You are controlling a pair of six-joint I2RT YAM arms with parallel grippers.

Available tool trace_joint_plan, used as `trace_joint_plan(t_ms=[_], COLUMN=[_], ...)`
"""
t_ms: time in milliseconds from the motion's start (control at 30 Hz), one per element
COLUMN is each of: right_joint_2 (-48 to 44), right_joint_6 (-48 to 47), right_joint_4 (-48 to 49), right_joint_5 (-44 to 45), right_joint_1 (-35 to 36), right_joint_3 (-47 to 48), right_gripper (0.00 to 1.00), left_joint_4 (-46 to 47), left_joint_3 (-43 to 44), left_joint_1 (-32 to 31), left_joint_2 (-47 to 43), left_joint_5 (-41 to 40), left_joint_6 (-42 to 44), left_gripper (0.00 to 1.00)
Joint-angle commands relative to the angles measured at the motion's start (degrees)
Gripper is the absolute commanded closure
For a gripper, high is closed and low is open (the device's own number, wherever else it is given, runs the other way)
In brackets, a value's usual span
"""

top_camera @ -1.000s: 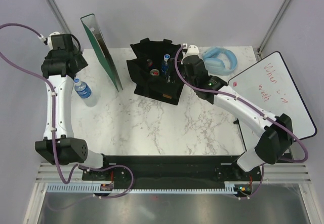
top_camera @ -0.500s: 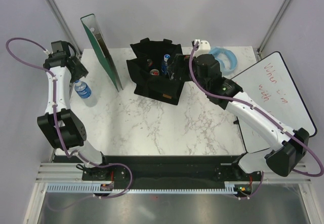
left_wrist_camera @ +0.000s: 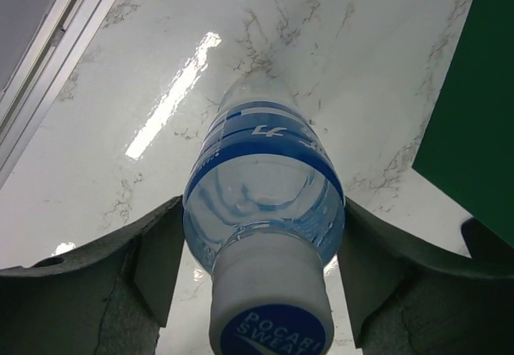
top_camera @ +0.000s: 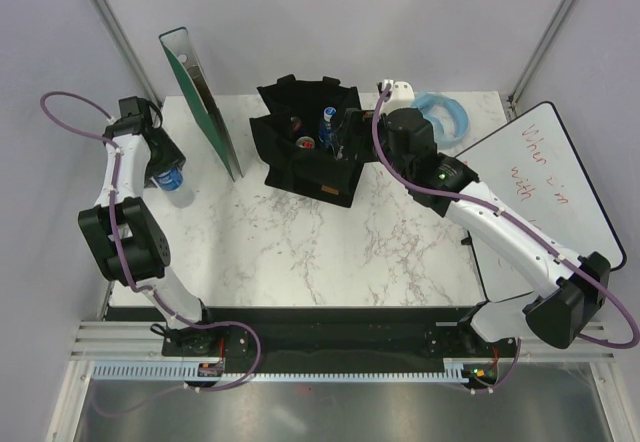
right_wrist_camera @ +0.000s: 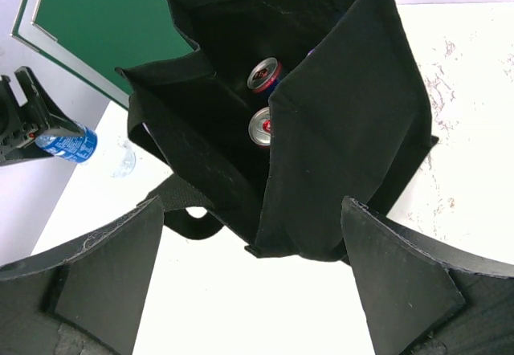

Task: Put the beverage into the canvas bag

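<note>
The beverage is a clear water bottle (top_camera: 178,188) with a blue label and white cap, standing upright on the marble table at the far left. My left gripper (top_camera: 165,159) is down over its top. In the left wrist view the bottle (left_wrist_camera: 261,186) stands between the spread fingers (left_wrist_camera: 161,263), which sit close beside its shoulder, jaws open. The black canvas bag (top_camera: 300,167) stands open at the back middle, with cans (right_wrist_camera: 265,74) inside. My right gripper (top_camera: 350,142) is open and empty at the bag's right rim (right_wrist_camera: 345,114).
A green board (top_camera: 205,102) stands upright between the bottle and the bag. Blue headphones (top_camera: 442,112) lie at the back right. A whiteboard (top_camera: 545,187) leans off the right table edge. The table's left edge (left_wrist_camera: 56,58) is close to the bottle.
My left gripper has moved from behind the bottle down and forward onto its top. My right arm rose and drew back slightly a second ago, then held still.
</note>
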Motion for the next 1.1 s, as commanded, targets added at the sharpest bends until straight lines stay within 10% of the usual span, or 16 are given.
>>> trace_joint_plan(t_ms=[0, 200, 467, 500, 567, 633, 1067], right_joint_2=[-1.3, -1.4, -1.9, -2.0, -1.8, -1.5, 2.0], right_joint_6=[-1.0, -0.6, -0.6, -0.6, -0.8, -0.8, 0.4], right_joint_4=[2.0, 2.1, 2.0, 2.1, 1.8, 1.3, 0.2], right_joint_5=[0.3, 0.1, -0.5, -0.3, 0.6, 0.9, 4.4], right_joint_1=[0.0, -0.1, -0.1, -0.1, -0.1, -0.1, 0.0], right_joint_3=[-0.4, -0.3, -0.9, -0.9, -0.8, -0.8, 1.6], right_gripper=[0.02, 0.02, 0.02, 0.02, 0.02, 0.02, 0.02], left_joint_4=[2.2, 3.7, 4.1, 4.2, 4.3, 3.7, -3.4], left_joint_3=[-1.3, -1.6, 1.3, 1.3, 1.3, 1.1, 14.9], left_joint_1=[-0.1, -0.1, -0.1, -0.2, -0.3, -1.4, -21.9], left_joint_2=[-0.5, -0.2, 1.2, 1.2, 0.5, -2.5, -21.6], left_joint_5=[-1.6, -1.2, -2.3, -1.4, -1.3, -3.7, -5.6], left_joint_6=[-0.4, 1.3, 2.8, 2.9, 3.2, 3.9, 7.8], left_gripper=[0.22, 0.38, 0.26, 0.33, 0.80, 0.98, 0.98])
